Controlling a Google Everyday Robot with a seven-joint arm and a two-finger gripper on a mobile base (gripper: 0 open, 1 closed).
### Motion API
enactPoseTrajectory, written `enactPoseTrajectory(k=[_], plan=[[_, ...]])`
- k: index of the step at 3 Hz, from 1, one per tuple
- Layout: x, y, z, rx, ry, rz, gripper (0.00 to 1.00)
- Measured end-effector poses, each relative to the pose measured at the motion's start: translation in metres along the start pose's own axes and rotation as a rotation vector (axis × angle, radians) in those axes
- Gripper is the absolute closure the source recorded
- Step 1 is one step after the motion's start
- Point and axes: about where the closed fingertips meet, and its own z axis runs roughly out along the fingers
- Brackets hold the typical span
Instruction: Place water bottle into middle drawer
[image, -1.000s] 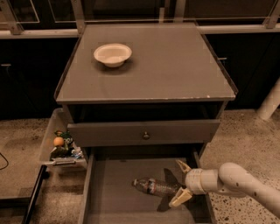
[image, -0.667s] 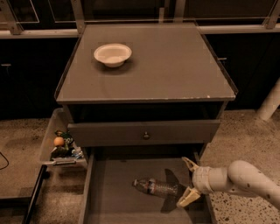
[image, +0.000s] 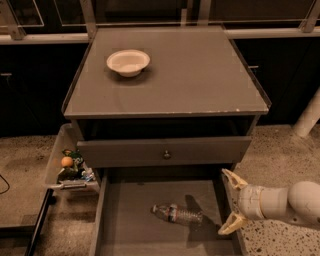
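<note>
The water bottle (image: 176, 213) lies on its side on the floor of the pulled-out middle drawer (image: 135, 230), cap toward the left. My gripper (image: 231, 202) is open and empty. It hangs over the drawer's right wall, a little to the right of the bottle and not touching it. Its two yellowish fingers (image: 233, 179) spread one toward the cabinet and one toward the front. The white arm (image: 282, 202) comes in from the right.
A white bowl (image: 128, 61) sits on the cabinet top (image: 200, 75). Above the open drawer is a drawer with a grey front and small knob (image: 166, 155). A clear bin of snacks (image: 70, 165) stands at the cabinet's left. A white post (image: 309, 117) is at the right.
My gripper has drawn back to the right, from just beside the bottle to over the drawer's right wall. The bottle stays lying in the drawer.
</note>
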Motion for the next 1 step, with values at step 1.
enactPoseTrajectory(k=[1], plan=[[-0.0249,0.0048,-0.0397,0.046,-0.039,-0.059,0.0]])
